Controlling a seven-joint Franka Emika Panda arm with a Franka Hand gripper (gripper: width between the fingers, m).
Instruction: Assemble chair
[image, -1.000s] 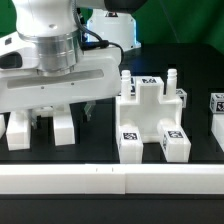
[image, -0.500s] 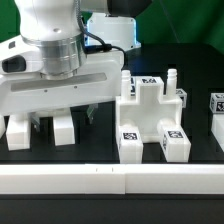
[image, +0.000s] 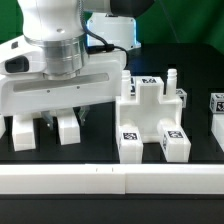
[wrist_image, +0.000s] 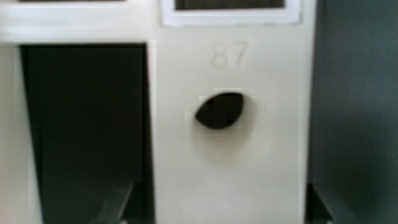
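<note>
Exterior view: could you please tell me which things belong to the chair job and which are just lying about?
Job: white part under arm, tagged block with pegs, tagged part at the exterior view's right.
Lying about: front rail, white unit at back.

A faint raised number (wrist_image: 231, 55), seemingly 87, stands on the white chair part (wrist_image: 231, 160) in the wrist view, just above its dark oval hole (wrist_image: 219, 110). In the exterior view the white block (image: 150, 115) carries black-and-white square tags (image: 130, 137) with no readable writing.
</note>
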